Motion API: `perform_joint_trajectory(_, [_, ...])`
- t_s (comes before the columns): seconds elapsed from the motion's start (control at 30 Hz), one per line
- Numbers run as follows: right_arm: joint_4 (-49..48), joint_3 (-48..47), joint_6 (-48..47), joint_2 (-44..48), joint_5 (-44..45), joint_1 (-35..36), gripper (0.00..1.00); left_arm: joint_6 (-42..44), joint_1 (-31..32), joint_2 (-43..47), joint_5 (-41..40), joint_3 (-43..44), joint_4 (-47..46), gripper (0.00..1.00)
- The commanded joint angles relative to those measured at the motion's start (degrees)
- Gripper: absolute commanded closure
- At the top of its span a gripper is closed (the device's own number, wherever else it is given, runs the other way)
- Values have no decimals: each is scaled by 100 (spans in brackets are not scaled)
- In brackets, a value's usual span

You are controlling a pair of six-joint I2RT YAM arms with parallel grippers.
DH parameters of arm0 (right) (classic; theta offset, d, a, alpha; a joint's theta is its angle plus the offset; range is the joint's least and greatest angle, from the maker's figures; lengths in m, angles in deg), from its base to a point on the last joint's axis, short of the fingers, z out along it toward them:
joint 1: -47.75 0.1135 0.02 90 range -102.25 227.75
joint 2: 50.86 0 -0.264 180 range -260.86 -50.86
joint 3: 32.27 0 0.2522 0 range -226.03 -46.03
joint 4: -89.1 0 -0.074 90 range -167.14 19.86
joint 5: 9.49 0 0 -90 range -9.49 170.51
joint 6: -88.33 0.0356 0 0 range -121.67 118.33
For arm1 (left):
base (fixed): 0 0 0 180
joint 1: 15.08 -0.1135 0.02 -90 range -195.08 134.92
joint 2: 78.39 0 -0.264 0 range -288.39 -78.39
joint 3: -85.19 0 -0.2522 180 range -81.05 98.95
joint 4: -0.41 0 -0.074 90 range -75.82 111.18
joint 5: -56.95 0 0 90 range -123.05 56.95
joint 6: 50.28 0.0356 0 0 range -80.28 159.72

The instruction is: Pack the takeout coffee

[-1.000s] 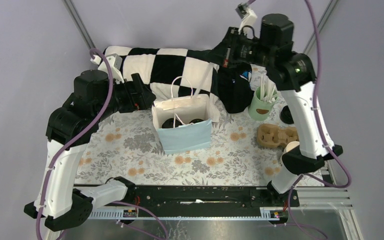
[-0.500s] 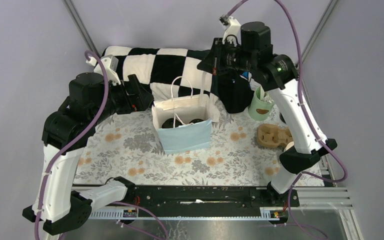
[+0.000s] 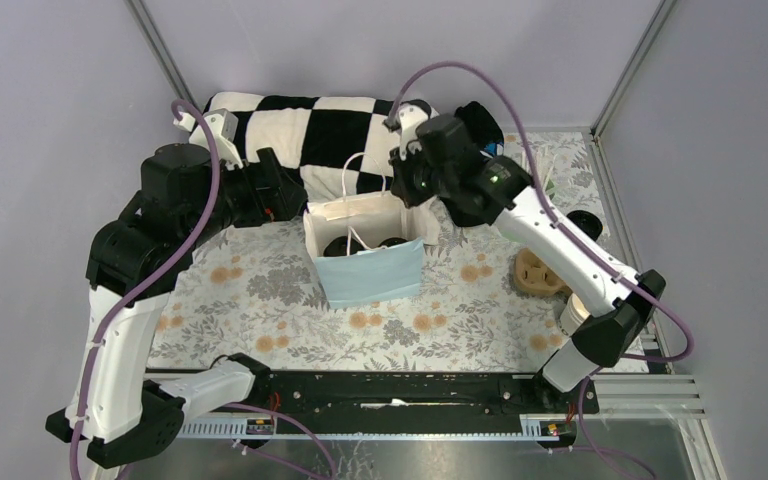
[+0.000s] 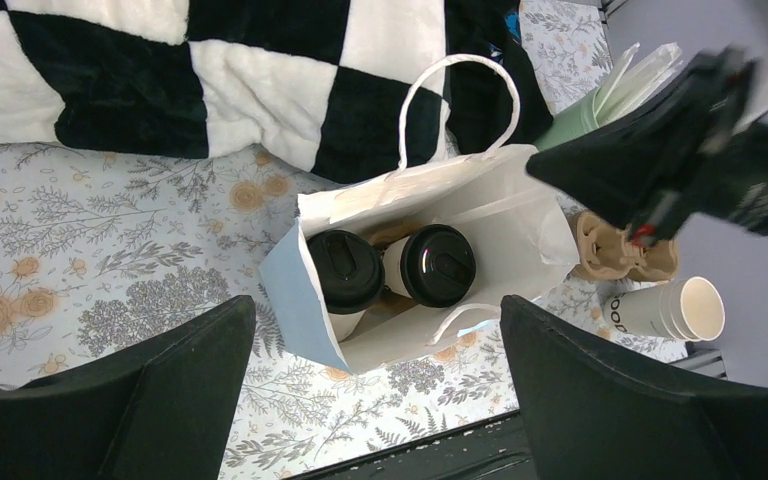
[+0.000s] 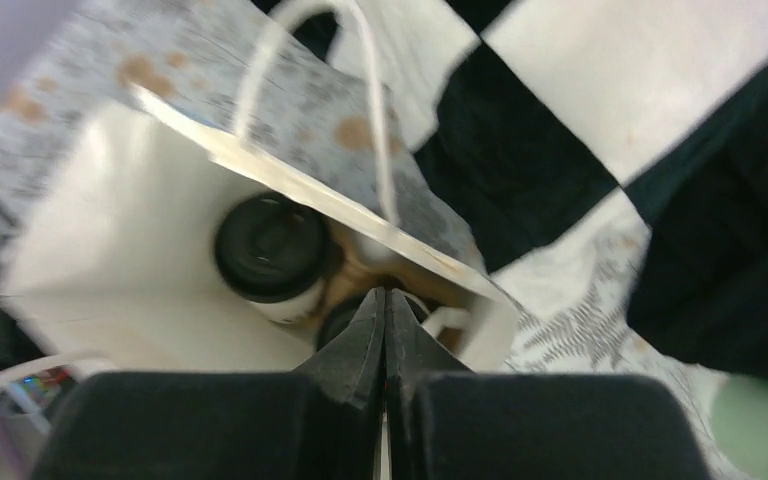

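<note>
Two takeout coffees [image 4: 346, 268], black lids on, stand side by side inside the white paper bag [image 4: 525, 225].

The bag is upright w/ its mouth open on the floral cloth [image 3: 260, 290]; a checked blanket [image 3: 330, 125] lies behind it. My right gripper [image 5: 382, 310] is clenched on a thin white straw, just above the bag's mouth on its right side. My left gripper [image 4: 375, 330] is spread wide, holds nothing, and looks down from the bag's left. Loading looks unfinished, I judge. Next is prob. leaving the straw in the bag: unclench first, then move up and away w/o tipping the bag.
</note>
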Motion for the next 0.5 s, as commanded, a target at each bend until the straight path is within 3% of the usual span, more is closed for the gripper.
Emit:
perform_joint_trajectory(0.0, [-1061,952,-414,563,1297,82,100,122,-27,53,-117,58,-157,4])
perform_joint_trajectory(0.07, [-1057,994,-399,545,1311,77,94,133,-32,68,-110,39,-157,4])
perform_joint_trajectory(0.13, [-754,747,-261,392,1184,77,69,143,-31,74,-90,34,-142,4])
perform_joint_trajectory(0.23, [-114,145,101,269,1286,79,47,159,-27,81,-97,54,-133,4])
perform_joint_trajectory(0.4, [1214,-1304,482,137,2361,57,27,144,-30,103,-77,3,-135,3])
perform_joint_trajectory(0.47, [1590,-1533,530,182,2496,-44,27,134,-29,119,-27,-63,-171,3])
